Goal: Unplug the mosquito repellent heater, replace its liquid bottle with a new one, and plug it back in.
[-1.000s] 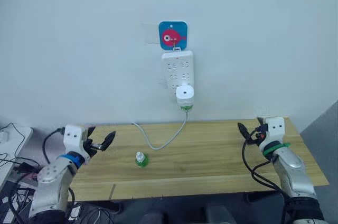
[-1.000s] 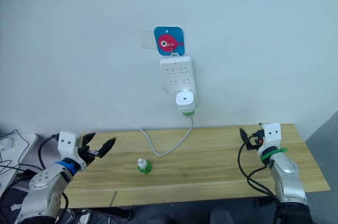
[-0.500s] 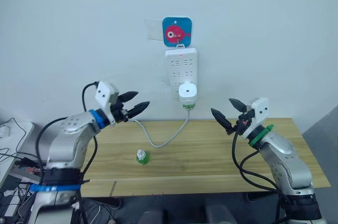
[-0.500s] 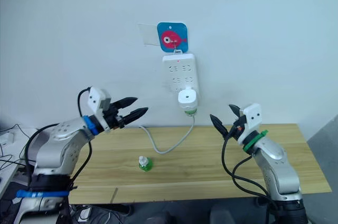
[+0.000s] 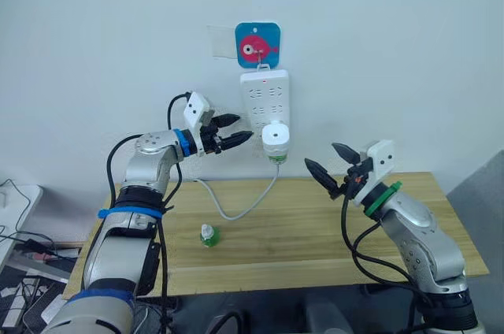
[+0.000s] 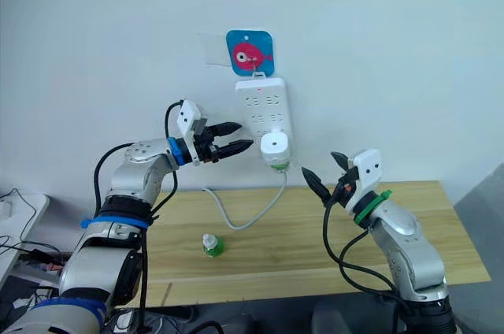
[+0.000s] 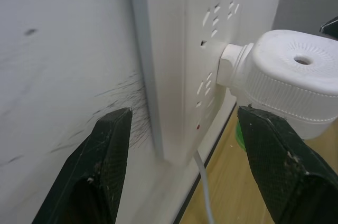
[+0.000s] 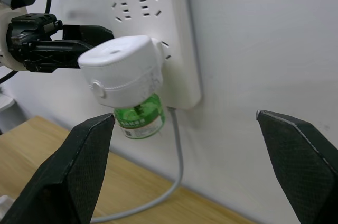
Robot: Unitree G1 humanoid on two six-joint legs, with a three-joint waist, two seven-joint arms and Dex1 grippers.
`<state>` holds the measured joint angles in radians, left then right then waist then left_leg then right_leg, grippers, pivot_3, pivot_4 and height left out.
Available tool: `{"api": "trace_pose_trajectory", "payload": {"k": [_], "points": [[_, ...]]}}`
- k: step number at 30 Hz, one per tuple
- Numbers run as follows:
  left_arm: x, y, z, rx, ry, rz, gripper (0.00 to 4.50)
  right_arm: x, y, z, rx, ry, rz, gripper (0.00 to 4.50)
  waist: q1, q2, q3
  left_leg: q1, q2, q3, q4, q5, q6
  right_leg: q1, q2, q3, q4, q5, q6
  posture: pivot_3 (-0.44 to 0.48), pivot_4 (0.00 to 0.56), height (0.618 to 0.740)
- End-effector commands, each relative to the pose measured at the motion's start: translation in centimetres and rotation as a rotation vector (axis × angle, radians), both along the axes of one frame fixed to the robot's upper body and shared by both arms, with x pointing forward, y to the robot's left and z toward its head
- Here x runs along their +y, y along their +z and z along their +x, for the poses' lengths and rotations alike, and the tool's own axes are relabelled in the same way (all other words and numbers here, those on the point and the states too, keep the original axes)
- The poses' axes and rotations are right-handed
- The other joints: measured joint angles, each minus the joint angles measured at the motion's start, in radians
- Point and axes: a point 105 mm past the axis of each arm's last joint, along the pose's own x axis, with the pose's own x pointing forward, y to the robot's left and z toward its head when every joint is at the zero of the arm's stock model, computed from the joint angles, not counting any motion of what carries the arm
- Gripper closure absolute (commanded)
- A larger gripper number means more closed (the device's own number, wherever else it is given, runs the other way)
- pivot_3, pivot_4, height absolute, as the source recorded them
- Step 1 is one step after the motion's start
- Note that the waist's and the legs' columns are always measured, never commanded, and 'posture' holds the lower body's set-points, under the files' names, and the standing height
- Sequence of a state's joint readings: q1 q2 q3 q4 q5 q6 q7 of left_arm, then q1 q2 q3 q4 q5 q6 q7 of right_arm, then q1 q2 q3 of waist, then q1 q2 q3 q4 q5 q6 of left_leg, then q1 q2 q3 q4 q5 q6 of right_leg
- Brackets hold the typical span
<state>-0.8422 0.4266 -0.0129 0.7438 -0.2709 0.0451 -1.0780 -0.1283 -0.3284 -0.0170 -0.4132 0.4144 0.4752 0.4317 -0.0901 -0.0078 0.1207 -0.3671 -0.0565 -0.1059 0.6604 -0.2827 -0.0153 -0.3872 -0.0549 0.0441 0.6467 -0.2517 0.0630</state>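
The mosquito repellent heater (image 5: 274, 139), white and rounded, is plugged into the bottom of a white power strip (image 5: 264, 98) on the wall. Its liquid bottle (image 8: 138, 120), translucent green, hangs under it. The new one (image 5: 208, 235), green with a white cap, stands on the wooden table (image 5: 331, 228) left of centre. My left gripper (image 5: 240, 128) is open, raised beside the strip just left of the heater, touching nothing. Open too, my right gripper (image 5: 321, 155) hovers to the heater's right and a little lower, apart from it.
A blue square hook plate with a pink fish (image 5: 258, 44) holds the strip on the wall. The strip's grey cable (image 5: 236, 208) droops onto the table behind the capped bottle. The table's right edge lies to the right of my right arm.
Both arms rose from the table's ends toward the wall. The left gripper swung right, up to the power strip; the right gripper moved left toward the heater. Both stayed open.
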Motion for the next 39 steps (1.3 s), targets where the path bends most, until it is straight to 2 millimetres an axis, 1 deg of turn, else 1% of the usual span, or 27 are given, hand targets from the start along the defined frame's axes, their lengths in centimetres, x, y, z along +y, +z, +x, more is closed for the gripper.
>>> {"api": "trace_pose_trajectory", "payload": {"k": [1,5,12,16,21,25,29,31,33,36,39], "points": [[-0.5,1.5,0.6,-0.059,-0.015,0.007,1.21,0.0,1.7,-0.4,-0.055,-0.006,0.016,0.0,-0.007,-0.001,0.004,0.0,0.0,0.0,0.0,0.0,0.0,0.0,0.0,0.0,0.0,0.0,0.0,-0.201,0.122,0.74],[-1.2,1.5,1.1,-0.064,-0.026,0.009,1.21,0.1,1.8,-0.5,-0.054,-0.013,0.012,0.0,-0.017,-0.004,0.008,0.0,0.0,0.0,0.0,0.0,0.0,0.0,0.0,0.0,0.001,0.0,0.0,-0.209,0.126,0.74],[-2.3,1.6,1.4,-0.071,-0.048,0.004,1.21,0.2,1.8,-0.8,-0.048,-0.005,0.004,0.0,-0.008,-0.005,0.009,0.0,0.0,-0.001,0.002,0.0,0.0,0.002,-0.001,-0.002,0.001,0.001,0.001,-0.213,0.124,0.74],[-3.3,1.4,1.0,-0.057,-0.1,0.002,1.21,0.5,1.9,-0.9,-0.044,0.008,0.004,0.0,-0.009,-0.006,0.01,0.0,0.0,-0.001,0.002,0.0,0.0,0.002,-0.001,-0.002,0.001,0.001,0.001,-0.211,0.125,0.74],[-4.6,1.9,0.3,-0.045,-0.179,-0.026,1.21,0.6,1.8,-0.9,-0.041,0.016,0.003,0.0,-0.018,-0.006,0.01,-0.002,0.0,-0.001,0.001,0.0,0.0,-0.001,0.0,-0.001,0.001,0.0,0.001,-0.206,0.131,0.74],[-4.8,2.1,0.0,-0.045,-0.199,-0.037,1.21,0.9,1.9,-1.0,-0.039,0.032,0.003,0.0,-0.021,-0.006,0.015,-0.003,0.0,-0.001,0.001,0.0,0.0,-0.001,0.0,-0.001,0.0,0.0,0.002,-0.205,0.136,0.74],[-4.3,2.0,-0.1,-0.03,-0.195,-0.045,1.99,1.3,2.0,-1.3,-0.041,0.047,0.0,0.0,-0.021,-0.006,0.019,-0.003,0.0,-0.001,0.001,0.0,0.0,-0.001,0.0,-0.001,0.001,0.0,0.002,-0.201,0.141,0.74],[-4.0,1.9,-0.1,-0.023,-0.19,-0.047,2.64,1.5,2.2,-1.6,-0.041,0.056,-0.001,0.0,-0.022,-0.005,0.022,-0.003,0.0,-0.001,0.001,0.0,0.0,-0.001,0.0,-0.001,0.001,0.0,0.002,-0.197,0.145,0.74],[-3.8,1.9,-0.1,-0.017,-0.176,-0.058,3.12,1.7,2.4,-2.0,-0.041,0.065,-0.004,0.0,-0.022,-0.005,0.023,-0.003,0.0,-0.001,0.001,0.0,0.0,-0.002,0.0,-0.001,0.001,0.0,0.002,-0.198,0.15,0.74],[-3.7,1.8,0.1,-0.013,-0.151,-0.064,3.13,2.1,2.7,-2.1,-0.044,0.073,-0.01,0.0,-0.023,-0.005,0.027,-0.003,0.0,-0.001,0.001,0.0,0.0,-0.001,0.0,-0.001,0.0,0.0,0.002,-0.199,0.151,0.74],[-4.0,1.6,0.1,-0.003,-0.147,-0.068,3.13,3.1,3.0,-1.7,-0.053,0.081,-0.022,0.0,-0.025,-0.006,0.035,-0.003,0.0,-0.001,0.001,0.0,0.0,-0.002,0.0,-0.001,0.001,0.0,0.002,-0.204,0.158,0.74]]}}
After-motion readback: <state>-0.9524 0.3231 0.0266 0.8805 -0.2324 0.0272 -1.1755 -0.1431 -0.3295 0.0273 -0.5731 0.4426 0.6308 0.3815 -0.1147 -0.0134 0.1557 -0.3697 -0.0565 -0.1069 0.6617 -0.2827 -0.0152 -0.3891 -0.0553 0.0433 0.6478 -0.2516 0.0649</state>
